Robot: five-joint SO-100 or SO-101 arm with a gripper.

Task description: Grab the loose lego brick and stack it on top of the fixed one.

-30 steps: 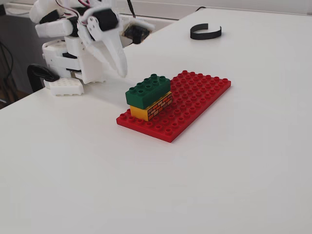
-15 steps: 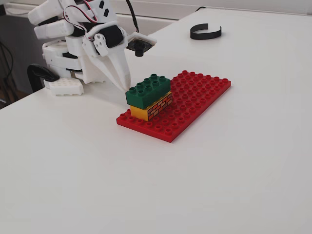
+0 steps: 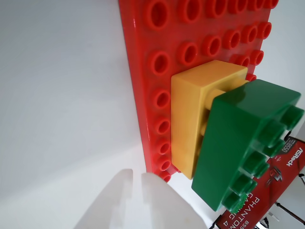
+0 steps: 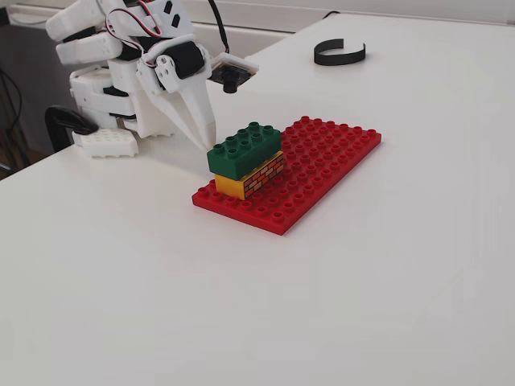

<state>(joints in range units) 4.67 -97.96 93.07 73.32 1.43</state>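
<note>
Green brick skewed atop yellow brick | gripper clear, empty

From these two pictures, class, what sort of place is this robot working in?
Probably a hobby or lab desk: a plain white table, a small white robot arm at its edge, a toy green brick on a yellow brick, and a boxed product nearby.

There was one green brick, one yellow brick, one red baseplate, one black curved band, and one claw.
</note>
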